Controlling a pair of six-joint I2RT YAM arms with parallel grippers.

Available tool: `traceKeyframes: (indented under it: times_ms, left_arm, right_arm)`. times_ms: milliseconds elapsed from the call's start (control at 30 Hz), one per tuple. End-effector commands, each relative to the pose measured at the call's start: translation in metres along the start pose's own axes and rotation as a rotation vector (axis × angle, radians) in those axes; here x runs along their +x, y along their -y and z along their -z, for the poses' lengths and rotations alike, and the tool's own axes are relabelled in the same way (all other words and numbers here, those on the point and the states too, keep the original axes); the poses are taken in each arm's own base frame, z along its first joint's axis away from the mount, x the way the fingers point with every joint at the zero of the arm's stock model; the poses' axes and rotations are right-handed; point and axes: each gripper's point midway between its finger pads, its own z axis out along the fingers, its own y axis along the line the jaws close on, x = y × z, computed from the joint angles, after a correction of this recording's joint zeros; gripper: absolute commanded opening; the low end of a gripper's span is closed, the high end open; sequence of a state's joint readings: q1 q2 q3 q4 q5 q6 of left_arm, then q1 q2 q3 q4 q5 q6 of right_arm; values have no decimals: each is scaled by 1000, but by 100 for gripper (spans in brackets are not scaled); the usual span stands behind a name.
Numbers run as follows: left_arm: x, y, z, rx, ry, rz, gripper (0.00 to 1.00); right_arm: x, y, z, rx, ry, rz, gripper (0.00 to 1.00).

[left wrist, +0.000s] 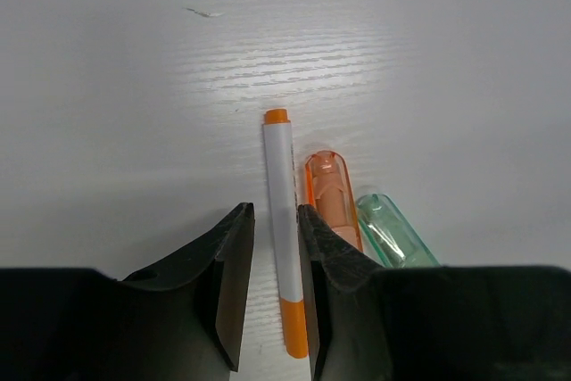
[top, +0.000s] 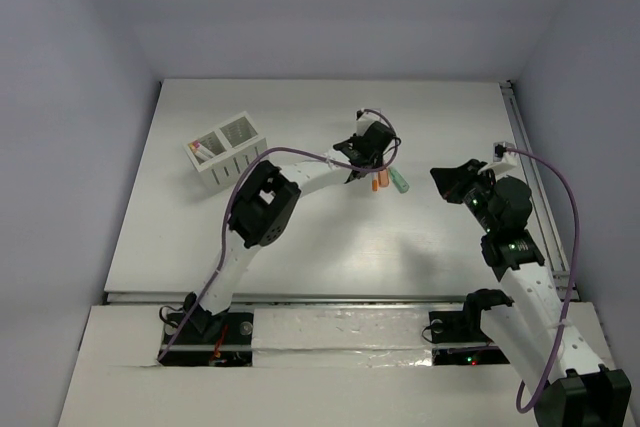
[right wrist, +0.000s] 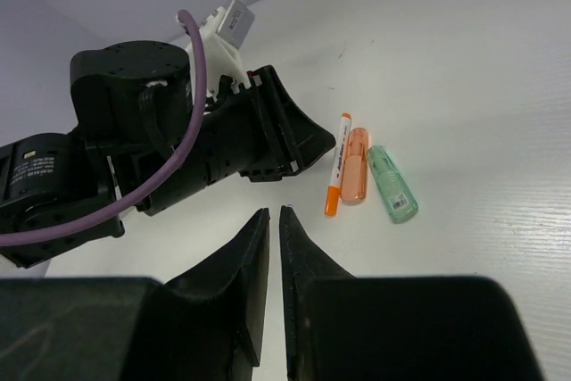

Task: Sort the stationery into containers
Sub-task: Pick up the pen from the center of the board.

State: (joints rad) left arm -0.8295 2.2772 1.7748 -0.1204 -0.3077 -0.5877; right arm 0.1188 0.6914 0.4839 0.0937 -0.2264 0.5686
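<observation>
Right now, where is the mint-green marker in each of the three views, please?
Top external: mint-green marker just right of centre.
Left wrist: lower right, partly hidden.
Right wrist: right of centre, fully visible.
Shared landmark: the stubby orange marker lies right beside it, on its left, everywhere.

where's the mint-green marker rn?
The mint-green marker lies mid-table in the top view, slightly right of centre, beside the stubby orange marker, with the orange-ended white pen on that one's far side.

Orange-tip pen, orange marker, mint marker flat, side-by-side; organiser well apart.
</observation>
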Motion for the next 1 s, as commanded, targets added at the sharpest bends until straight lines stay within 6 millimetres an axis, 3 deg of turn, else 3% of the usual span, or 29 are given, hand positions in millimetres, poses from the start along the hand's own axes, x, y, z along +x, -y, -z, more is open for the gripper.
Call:
traceKeyframes:
  times_ms: [0, 767, 967]
  left_arm:
    - [-22, 4, 3, -33, 48, -33, 23]
    - [-8, -16, -27, -129, 15, -126, 22]
    - [-1, -37, -35, -157, -26, -122, 20]
  right_arm:
    - [-26, -21, 2, -67, 65, 38, 16]
    - [-23, -24, 1, -89, 53, 33, 17]
    - [-24, -25, 1, -90, 55, 33, 17]
